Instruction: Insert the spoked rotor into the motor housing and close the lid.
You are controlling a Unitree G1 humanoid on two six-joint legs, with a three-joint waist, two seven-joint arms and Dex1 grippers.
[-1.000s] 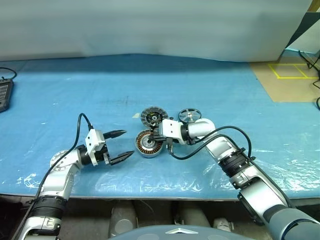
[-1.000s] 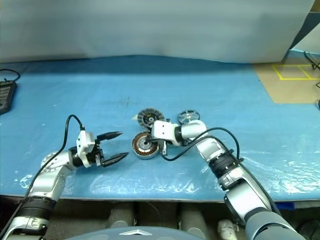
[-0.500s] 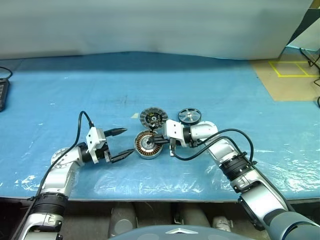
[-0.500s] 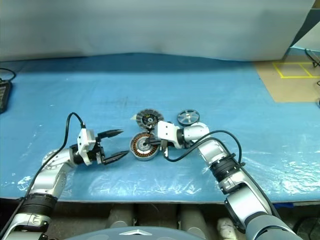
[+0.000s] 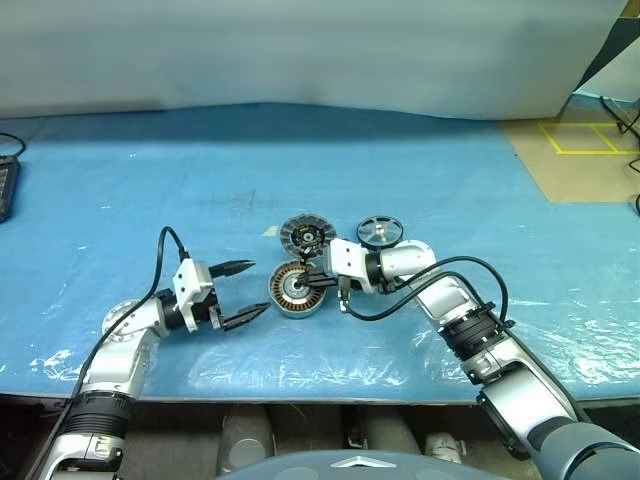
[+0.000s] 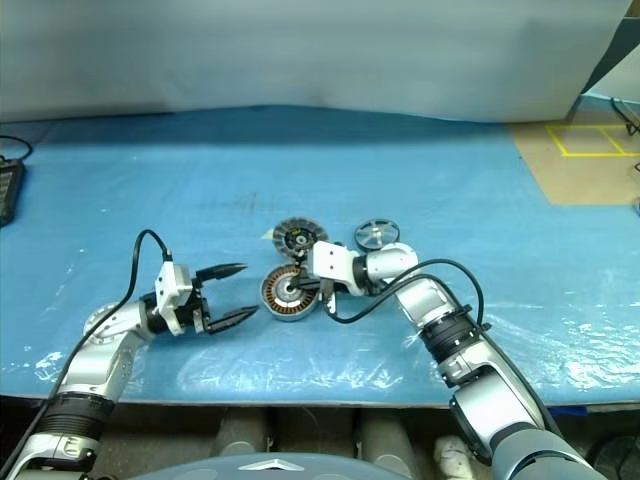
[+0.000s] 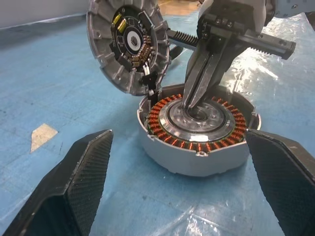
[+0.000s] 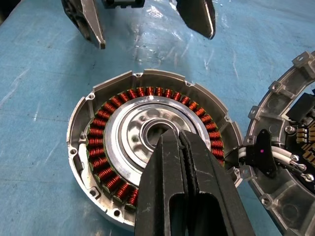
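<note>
Right gripper (image 8: 174, 142) is pinched shut with its tips poking into the centre hole of the round silver motor housing with copper-orange windings (image 5: 296, 288) on the blue counter (image 5: 150, 190). Grey toothed lid (image 5: 306, 236) leans at its far edge, and the shiny spoked rotor (image 5: 379, 231) sits just beyond the right wrist, so looks like neither step is done. Left gripper (image 5: 240, 292) waits wide open nearby.

A blue plastic sheet (image 5: 300, 160) covers the table, wrinkled and glossy near the front edge; a white backdrop (image 5: 300, 50) hangs behind it; a dark device (image 5: 6, 185) lies at its far left edge; yellow tape lines (image 5: 578, 138) mark the tan patch of table top at right.
</note>
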